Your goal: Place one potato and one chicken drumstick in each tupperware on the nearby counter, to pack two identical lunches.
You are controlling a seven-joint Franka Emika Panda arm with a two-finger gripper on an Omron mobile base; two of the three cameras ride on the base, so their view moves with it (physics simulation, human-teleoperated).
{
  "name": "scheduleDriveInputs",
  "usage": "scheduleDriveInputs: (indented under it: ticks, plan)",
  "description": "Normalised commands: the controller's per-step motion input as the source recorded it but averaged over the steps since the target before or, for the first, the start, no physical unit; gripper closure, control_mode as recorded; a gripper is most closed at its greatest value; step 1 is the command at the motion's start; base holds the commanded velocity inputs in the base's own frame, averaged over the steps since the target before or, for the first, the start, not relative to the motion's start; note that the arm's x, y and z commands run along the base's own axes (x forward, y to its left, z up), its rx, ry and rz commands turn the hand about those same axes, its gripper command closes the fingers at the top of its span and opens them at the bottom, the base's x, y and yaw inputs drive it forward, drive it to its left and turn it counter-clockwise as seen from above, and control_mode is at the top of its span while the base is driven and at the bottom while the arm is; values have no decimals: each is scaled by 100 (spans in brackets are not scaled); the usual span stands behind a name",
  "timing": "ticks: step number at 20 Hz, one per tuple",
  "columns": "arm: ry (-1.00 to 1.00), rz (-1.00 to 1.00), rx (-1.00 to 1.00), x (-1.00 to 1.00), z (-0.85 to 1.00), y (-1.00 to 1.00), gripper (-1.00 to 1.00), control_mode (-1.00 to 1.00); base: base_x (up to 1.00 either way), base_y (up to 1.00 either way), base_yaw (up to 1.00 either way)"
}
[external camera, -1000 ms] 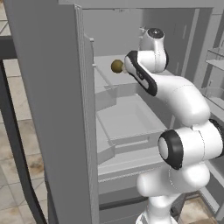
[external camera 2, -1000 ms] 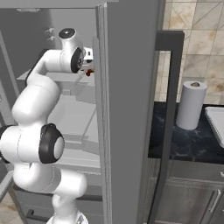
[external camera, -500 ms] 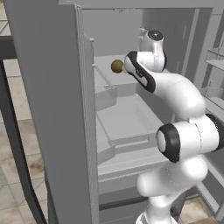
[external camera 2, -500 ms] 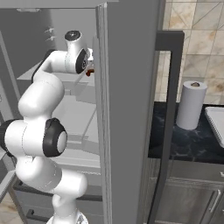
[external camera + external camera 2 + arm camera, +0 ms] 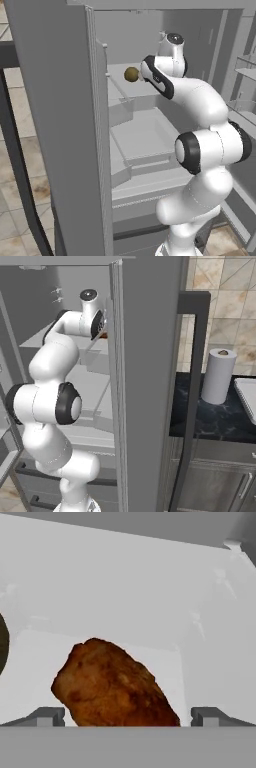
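**Drumstick between the fingertips on the fridge shelf**

Chicken drumstick point(image 5: 112, 684), browned and lumpy, lies on the pale fridge shelf point(image 5: 165, 612) and fills the lower middle of the hand view, its long axis slanting from upper left to lower right. The end effector point(image 5: 127, 716) is spread wide: one dark fingertip point(image 5: 47, 716) stands off the drumstick's left side and the other off its right, and whether either one touches the meat cannot be told. At the far left edge of the hand view a dark rounded sliver of another object shows, too little of it to name.

From the left base view, the arm point(image 5: 200, 130) reaches up and into the open fridge point(image 5: 60, 100), its wrist at the upper shelf. A round brown potato point(image 5: 131, 74) sits on that shelf just beside the wrist, toward the fridge's left wall.

From the right base view, a small patch of reddish brown shows just past the wrist, at the edge of the fridge wall. To the right, a paper towel roll point(image 5: 218, 376) stands upright on the dark counter point(image 5: 210, 418), and the corner of a white tray point(image 5: 247, 398) lies beside it.
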Motion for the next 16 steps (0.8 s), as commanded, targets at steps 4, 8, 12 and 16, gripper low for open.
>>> scheduleDriveInputs:
  ticks: [4, 8, 12, 16]
  plan:
    - [0, 0, -2, 16, -65, 0, 100, -100, 0, 0, 0]
    - [0, 0, -3, 22, -61, 15, 100, -100, 0, 0, 0]
    - [-1, 0, 0, 5, -23, 9, 100, -100, 0, 0, 0]
    - [-8, -2, 0, -59, -57, 35, 100, -100, 0, 0, 0]
